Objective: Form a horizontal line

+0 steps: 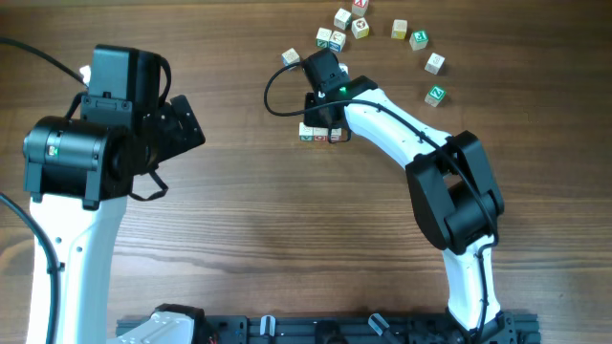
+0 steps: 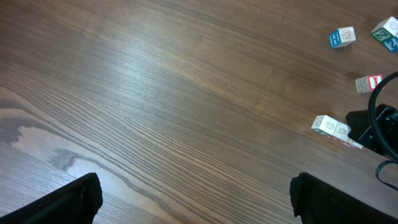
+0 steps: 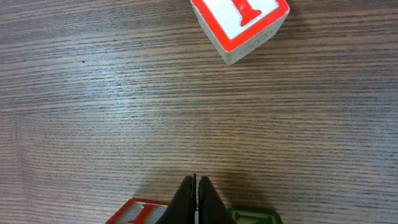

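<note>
Left gripper (image 2: 196, 186): fingers spread wide and holding nothing, at the table's left, well apart from every cube.
Table (image 1: 239, 210): brown wood grain, flat, with a soft sheen.
Horizontal line (image 1: 318, 135): three small whitish cubes set side to side at upper middle, faces touching. They have crisp square edges and green and red printed marks.
Right gripper (image 3: 196, 190): fingers pressed together with nothing between them, tips over the row. Whether they touch it cannot be told.
Loose cubes (image 1: 400, 30): the same hard printed blocks, scattered above and right of the row.
Progress: the row looks formed. Likely left are a slight straightening nudge and lifting the arm clear.
</note>
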{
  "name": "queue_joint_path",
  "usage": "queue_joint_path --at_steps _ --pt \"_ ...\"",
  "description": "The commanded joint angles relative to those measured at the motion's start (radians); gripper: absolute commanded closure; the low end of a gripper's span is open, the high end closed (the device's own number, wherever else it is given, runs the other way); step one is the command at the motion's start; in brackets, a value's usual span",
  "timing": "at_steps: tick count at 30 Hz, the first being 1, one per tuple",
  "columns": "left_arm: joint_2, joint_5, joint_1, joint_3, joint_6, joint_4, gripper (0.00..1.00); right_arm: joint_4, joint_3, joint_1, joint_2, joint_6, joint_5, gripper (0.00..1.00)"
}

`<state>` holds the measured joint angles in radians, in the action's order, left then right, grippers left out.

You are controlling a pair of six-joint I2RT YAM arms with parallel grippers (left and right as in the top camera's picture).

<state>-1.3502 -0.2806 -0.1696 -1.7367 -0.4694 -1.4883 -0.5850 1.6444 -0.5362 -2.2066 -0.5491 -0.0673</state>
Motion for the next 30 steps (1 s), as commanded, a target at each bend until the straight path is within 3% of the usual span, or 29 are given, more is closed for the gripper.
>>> queue_joint_path --at_steps 1,30 --pt "0.000 -0.012 0.006 -0.003 -0.010 0.002 0.00 -0.006 -0.001 -0.010 0.021 -0.012 0.016 0.95" --pt "0.000 -0.012 0.006 -0.003 -0.010 0.002 0.00 0.020 -0.001 -0.014 0.021 -0.011 -0.033 0.96"
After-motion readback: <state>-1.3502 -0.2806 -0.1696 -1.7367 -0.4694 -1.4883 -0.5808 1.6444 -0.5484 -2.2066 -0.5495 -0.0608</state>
